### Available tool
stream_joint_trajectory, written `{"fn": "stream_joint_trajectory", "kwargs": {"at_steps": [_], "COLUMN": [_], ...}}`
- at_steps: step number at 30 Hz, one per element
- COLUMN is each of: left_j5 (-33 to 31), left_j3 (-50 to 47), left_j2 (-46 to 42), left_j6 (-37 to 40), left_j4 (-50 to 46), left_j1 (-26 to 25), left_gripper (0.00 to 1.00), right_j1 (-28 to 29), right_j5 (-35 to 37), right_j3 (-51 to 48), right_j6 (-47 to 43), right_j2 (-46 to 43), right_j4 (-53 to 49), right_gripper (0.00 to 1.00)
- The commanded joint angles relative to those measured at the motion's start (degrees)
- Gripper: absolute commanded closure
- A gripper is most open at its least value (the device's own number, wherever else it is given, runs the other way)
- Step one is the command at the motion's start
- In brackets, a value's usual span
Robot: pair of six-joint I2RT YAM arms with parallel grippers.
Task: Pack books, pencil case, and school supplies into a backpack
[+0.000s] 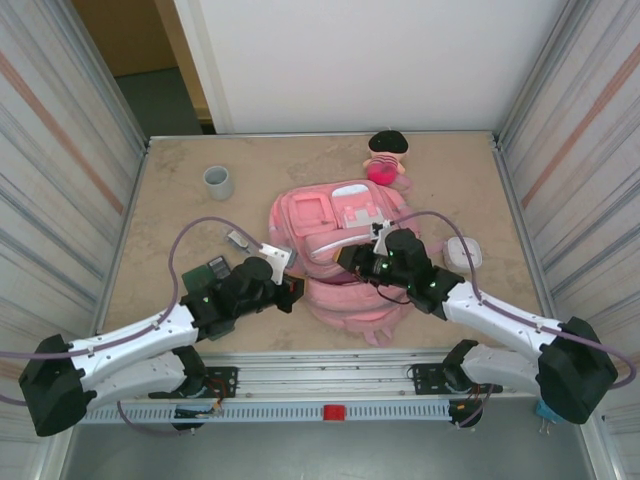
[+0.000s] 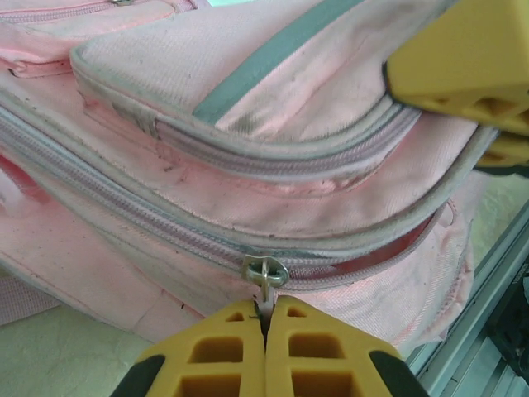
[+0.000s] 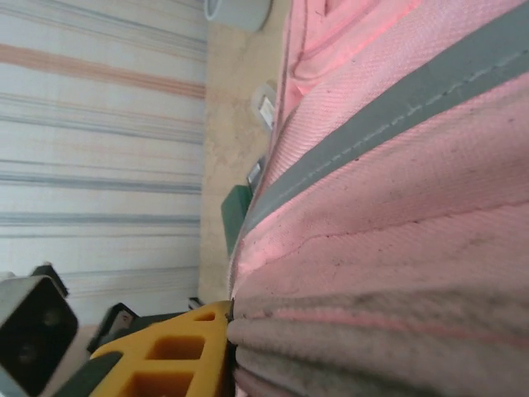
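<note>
— Where is the backpack [image 1: 350,300] lying?
— Flat on the tabletop [image 1: 180,160], with the left tool [image 2: 266,318] clamping its front zipper pull [image 2: 264,277]
— And the right tool [image 1: 352,262]?
— Pressing against the backpack's top; its fingers are slightly apart

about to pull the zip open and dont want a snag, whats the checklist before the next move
1. Left hand shut on the zip pull: ok.
2. Right hand touching the backpack to brace it: ok.
3. Right hand's grip on the fabric firm: cannot tell.
4. Main zip open for packing: not ok, teeth left of the pull are closed.
5. Cup and doll clear of both arms: ok.
</note>
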Motion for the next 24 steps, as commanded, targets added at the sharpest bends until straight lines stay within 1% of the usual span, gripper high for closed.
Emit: {"fn": "stream_joint_trajectory", "kwargs": {"at_steps": [1,4,8,11,15,18,19,21,24], "left_j5": [-5.23,-3.58,-1.29,0.91,1.06,0.37,0.35,0.39,2.16], "left_j3": [0.06,-1.00,-0.83,0.46,3.75,5.67,6.12,7.18,8.45], "left_j2": [-1.35,-0.88,1.55,5.44,13.07,17.68,18.80,19.98,19.50], "left_j6": [2.00,2.83,6.47,8.77,11.37,12.01,12.01,11.32,9.43], "left_j4": [-0.29,0.44,4.05,7.07,8.21,8.83,9.35,9.79,8.82], "left_j1": [2.56,6.84,11.94,16.17,20.75,23.02,23.49,23.87,23.84], "left_gripper": [1.00,1.00,1.00,1.00,1.00,1.00,0.99,0.91,0.73], "right_j1": [-2.22,-3.24,-4.09,-4.67,-5.45,-6.13,-6.38,-6.70,-7.23], "right_j5": [-5.49,-9.64,-13.90,-16.56,-20.30,-19.58,-18.38,-15.18,-9.31], "right_j3": [3.45,5.90,8.08,9.65,12.52,14.12,14.38,14.19,12.94], "right_j6": [-4.47,-8.11,-10.53,-11.97,-14.23,-15.01,-15.06,-14.87,-14.84], "right_j2": [-1.51,-3.51,-6.95,-8.41,-8.59,-8.84,-8.90,-8.62,-7.30], "right_j4": [-0.59,-6.20,-10.30,-12.50,-15.40,-16.84,-17.27,-17.53,-16.58], "right_gripper": [0.86,0.91,0.92,0.93,0.93,0.93,0.93,0.92,0.88]}}
